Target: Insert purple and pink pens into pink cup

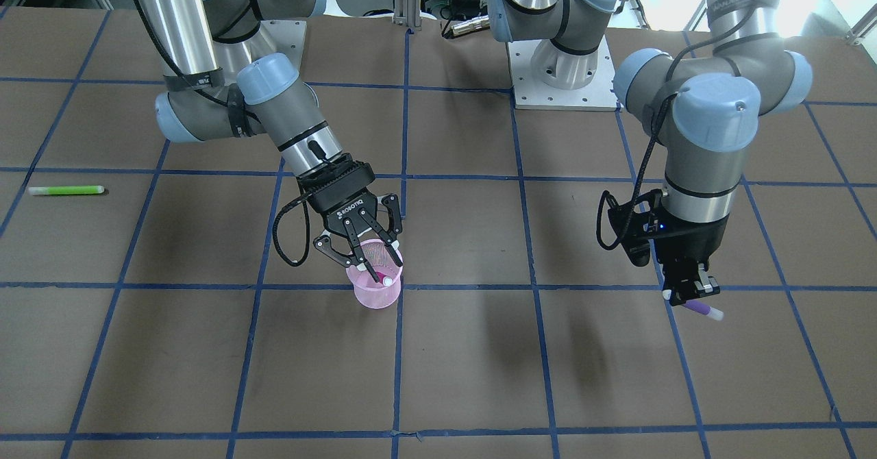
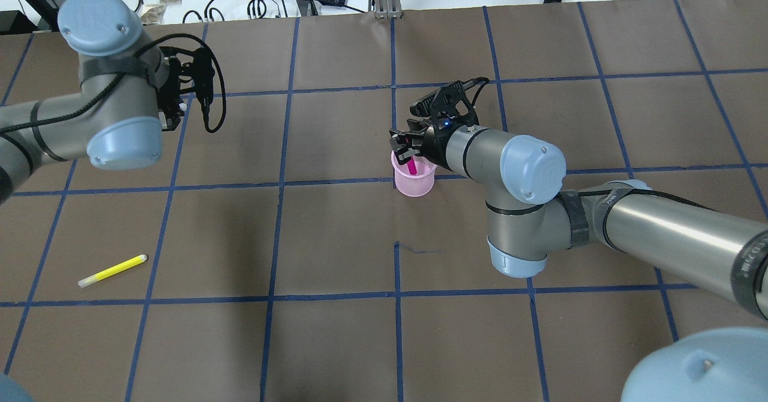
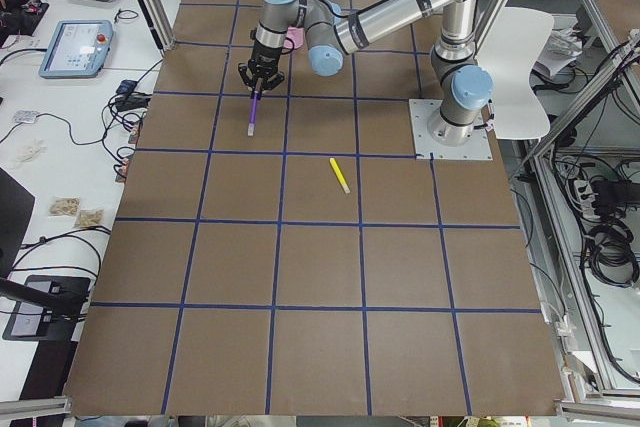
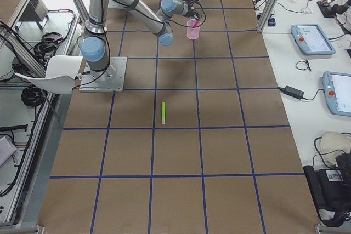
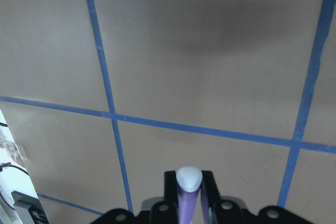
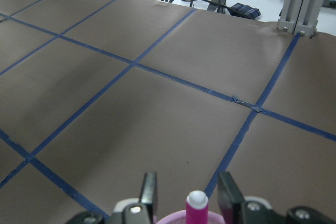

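Note:
The pink mesh cup (image 1: pixel 375 294) stands on the brown table, left of centre in the front view and near the centre in the overhead view (image 2: pixel 414 181). A pink pen (image 1: pixel 385 279) with a white cap stands in it. My right gripper (image 1: pixel 384 266) hangs just over the cup's rim. In the right wrist view its fingers (image 6: pixel 149 190) stand open either side of the pen (image 6: pixel 196 205) without touching it. My left gripper (image 1: pixel 692 298) is shut on the purple pen (image 1: pixel 704 309) and holds it above the table, far from the cup. The pen also shows in the left wrist view (image 5: pixel 188 195).
A green pen (image 1: pixel 65 190) lies on the table on my right side. A yellow pen (image 2: pixel 112 270) lies on my left side, near the base. Blue tape lines grid the table. Cables and gear lie beyond the far edge (image 2: pixel 282 0).

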